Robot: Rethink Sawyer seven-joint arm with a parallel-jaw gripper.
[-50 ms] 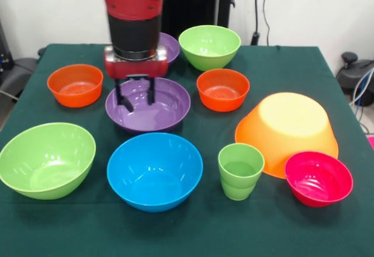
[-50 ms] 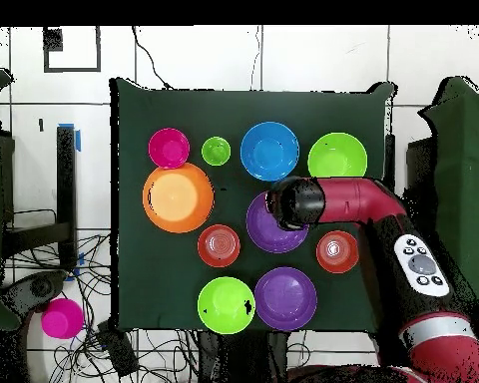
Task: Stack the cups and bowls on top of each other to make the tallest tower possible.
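Hovering above the near purple bowl [image 1: 148,106], the gripper [image 1: 135,98] is seen in the front view with its two dark fingers [image 1: 120,96] fully open and nothing held between them. The tips appear to hang over the inside of the bowl, though contact cannot be judged from this angle. Around this bowl are arranged two orange-red bowls [image 1: 75,84], two lime-green bowls [image 1: 47,159], a blue bowl [image 1: 155,170], the light-green cup [image 1: 240,170], an upturned large orange bowl [image 1: 287,132] and a pink-red bowl [image 1: 318,178]; a second purple bowl [image 1: 170,45] is partly hidden behind the arm.

In the overhead view, the arm's head [image 2: 295,202] is shown covering the middle purple bowl [image 2: 266,225] at its upper right edge, so the fingers are hidden. The bowl lies directly beneath the gripper; a rim grasp is judged to call for a descent, not a sideways reach. No stack is yet built.
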